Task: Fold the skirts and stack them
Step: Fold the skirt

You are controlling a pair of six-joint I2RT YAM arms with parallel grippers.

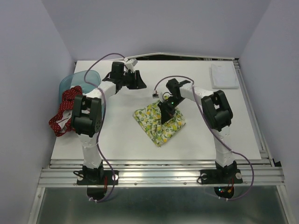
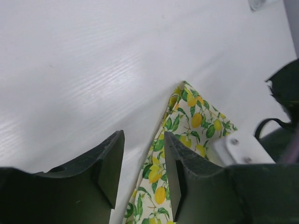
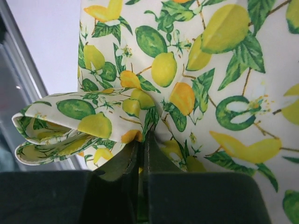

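Soft, even light filled the overhead view, apparently from above, and the white tabletop (image 1: pixel 121 140) came out bright, with only faint shadows beneath the arms. In the left wrist view a broad pale sheen ran across the tabletop, and the left claw (image 2: pixel 144 151), close to the lens, looked dark and slightly soft. The right wrist view was sharpest on the lemon-print skirt (image 3: pixel 210 70). The right claw (image 3: pixel 141 147) below it was nearly black, and the background at left was blurred.

White table (image 1: pixel 119 140) carries the lemon-print skirt (image 1: pixel 159 136) and a white pad (image 1: pixel 224 76).
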